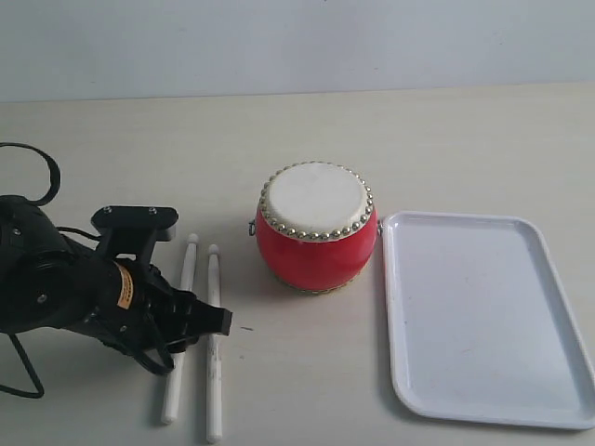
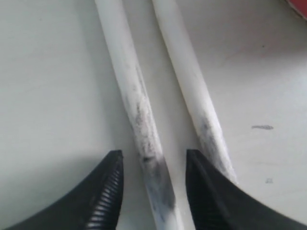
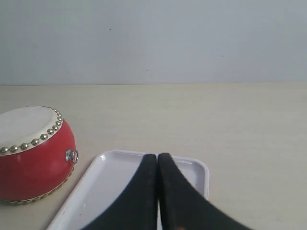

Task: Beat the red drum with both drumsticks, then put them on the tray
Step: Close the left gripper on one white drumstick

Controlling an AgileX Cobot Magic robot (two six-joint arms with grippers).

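The red drum point(image 1: 316, 246) with its cream skin stands upright mid-table, and the right wrist view shows it too point(image 3: 38, 158). Two white drumsticks lie side by side to its left, one point(image 1: 187, 269) farther from the drum than the other point(image 1: 214, 279). My left gripper point(image 1: 203, 321) is low over their middle. In the left wrist view it point(image 2: 153, 153) is open, its jaws either side of the scuffed stick point(image 2: 139, 110) farther from the drum; the second stick point(image 2: 192, 86) runs partly behind one finger. The white tray point(image 1: 479, 316) lies right of the drum, nothing on it. My right gripper point(image 3: 158, 155) is shut on nothing, short of the tray's near side.
The left arm's black body and cables point(image 1: 46, 279) fill the table's left front. A pale wall point(image 1: 297, 42) stands behind the table's far edge. The drum nearly touches the tray's left rim.
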